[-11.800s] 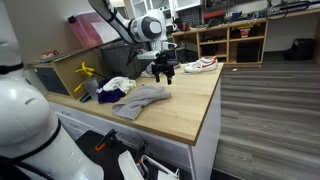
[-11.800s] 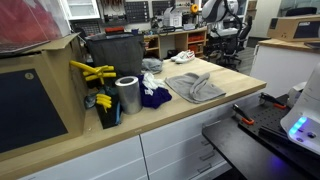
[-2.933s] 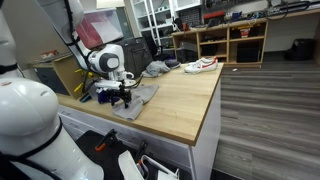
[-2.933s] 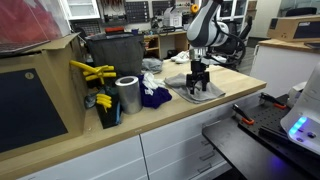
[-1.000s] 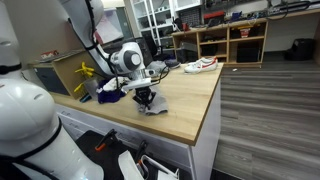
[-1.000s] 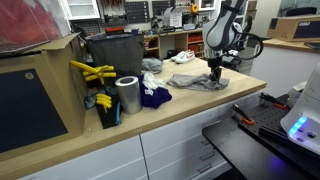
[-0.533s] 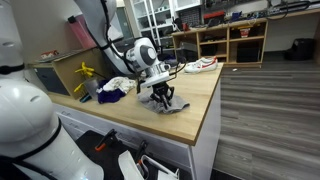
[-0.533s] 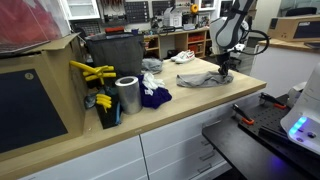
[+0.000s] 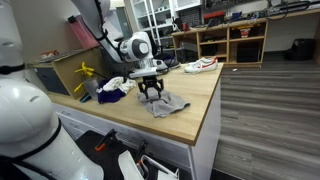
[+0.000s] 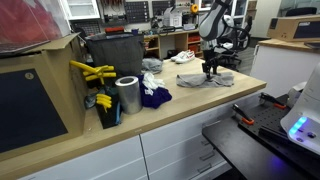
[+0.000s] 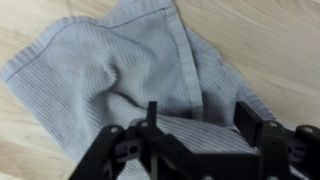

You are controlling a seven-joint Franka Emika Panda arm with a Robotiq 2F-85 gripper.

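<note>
1x grey towel (image 9: pixel 170 103), 2x sneaker (image 9: pixel 200 66), 1x metal can (image 10: pixel 127 95)

- a light wooden countertop (image 9: pixel 196 108) on white drawer cabinets carries everything; its grain shows in the wrist view
- a grey towel (image 9: pixel 168 102) lies rumpled near the front edge, directly on the wood; the wrist view shows its ribbed weave and folds (image 11: pixel 130 70)
- two white-and-red sneakers lie near the far end
- a white and dark blue cloth heap (image 10: pixel 154 95) lies close to the towel; a metal can (image 10: pixel 127 95) stands upright just beside it
- a black bin (image 10: pixel 115 52) stands behind the can
</note>
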